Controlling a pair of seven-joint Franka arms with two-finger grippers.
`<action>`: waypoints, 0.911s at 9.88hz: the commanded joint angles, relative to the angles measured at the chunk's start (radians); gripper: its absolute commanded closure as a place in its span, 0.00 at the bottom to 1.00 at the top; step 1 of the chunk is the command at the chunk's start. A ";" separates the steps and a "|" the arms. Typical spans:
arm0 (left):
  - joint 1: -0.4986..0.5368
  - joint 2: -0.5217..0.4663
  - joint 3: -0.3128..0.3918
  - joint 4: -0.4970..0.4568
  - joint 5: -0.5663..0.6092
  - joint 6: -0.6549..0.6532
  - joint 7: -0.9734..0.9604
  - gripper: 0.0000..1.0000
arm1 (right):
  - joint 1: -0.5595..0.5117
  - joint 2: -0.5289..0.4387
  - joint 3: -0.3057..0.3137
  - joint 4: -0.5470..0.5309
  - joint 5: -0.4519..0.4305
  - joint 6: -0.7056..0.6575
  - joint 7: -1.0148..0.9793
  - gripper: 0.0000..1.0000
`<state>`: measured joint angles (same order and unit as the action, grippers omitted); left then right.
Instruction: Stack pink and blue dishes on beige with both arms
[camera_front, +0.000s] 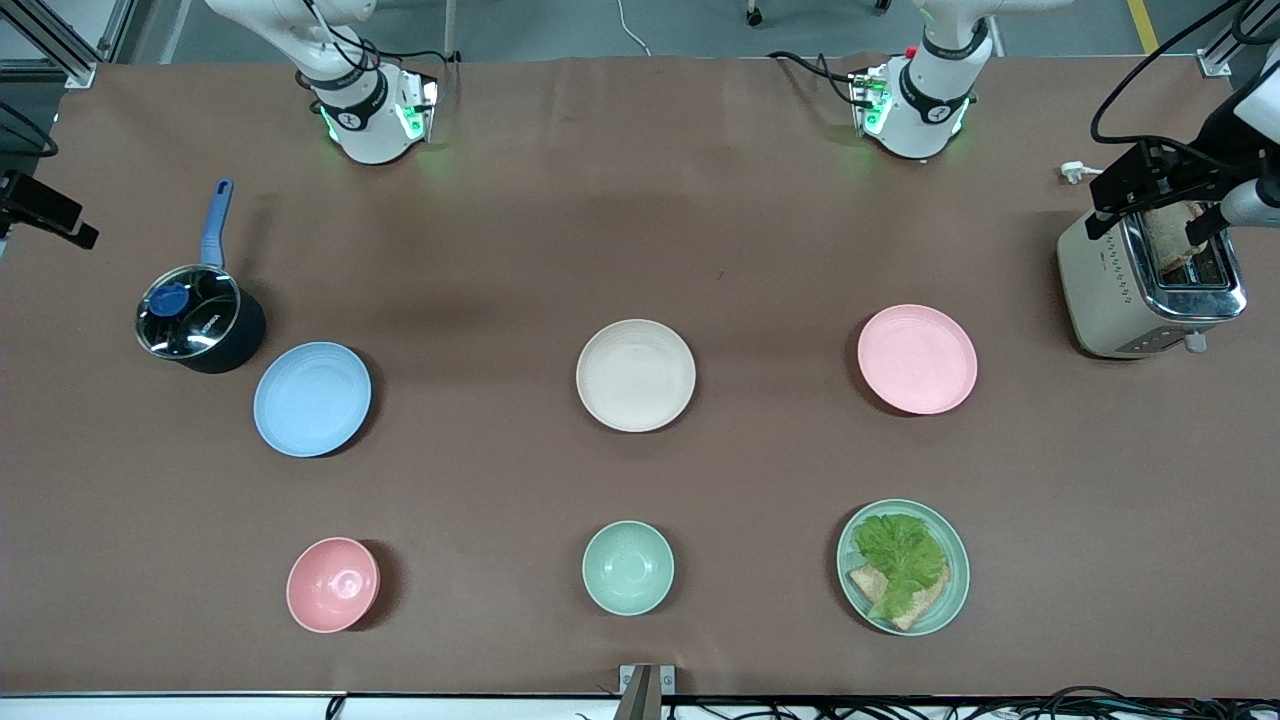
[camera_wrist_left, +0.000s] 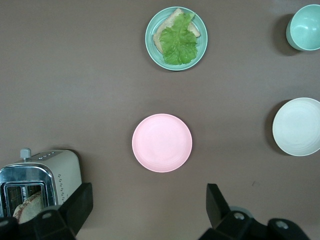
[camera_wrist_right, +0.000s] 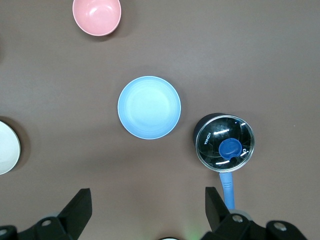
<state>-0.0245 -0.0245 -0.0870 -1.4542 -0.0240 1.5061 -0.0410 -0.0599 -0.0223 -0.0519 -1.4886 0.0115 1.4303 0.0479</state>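
Three plates lie in a row across the table's middle. The beige plate (camera_front: 636, 375) (camera_wrist_left: 298, 126) is in the centre, with the pale blue plate (camera_front: 312, 398) (camera_wrist_right: 149, 107) toward the right arm's end and the pale pink plate (camera_front: 917, 358) (camera_wrist_left: 162, 142) toward the left arm's end. All three are bare and apart. My left gripper (camera_wrist_left: 149, 195) (camera_front: 1150, 200) hangs high and open, showing over the toaster in the front view. At the other edge of that view my right gripper (camera_wrist_right: 147, 196) (camera_front: 60, 215) hangs high and open. Neither holds anything.
A lidded saucepan (camera_front: 190, 320) with a blue handle stands beside the blue plate. A toaster (camera_front: 1150, 285) holding bread stands at the left arm's end. Nearer the front camera are a pink bowl (camera_front: 332, 584), a mint-green bowl (camera_front: 627, 567) and a green plate with lettuce (camera_front: 903, 566).
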 joint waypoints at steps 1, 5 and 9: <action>-0.006 -0.006 0.007 -0.032 -0.010 -0.014 -0.007 0.00 | -0.008 -0.005 0.001 -0.004 0.011 -0.004 -0.011 0.00; -0.006 0.009 0.035 -0.050 -0.016 -0.012 0.010 0.00 | -0.008 -0.005 0.001 0.007 0.011 0.002 -0.011 0.00; -0.006 0.012 0.145 -0.315 -0.116 0.207 0.100 0.00 | -0.027 0.051 -0.012 -0.034 0.030 0.064 -0.069 0.00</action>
<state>-0.0243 -0.0067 0.0475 -1.6350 -0.1191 1.6300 0.0195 -0.0624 0.0023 -0.0551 -1.4933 0.0165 1.4665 0.0249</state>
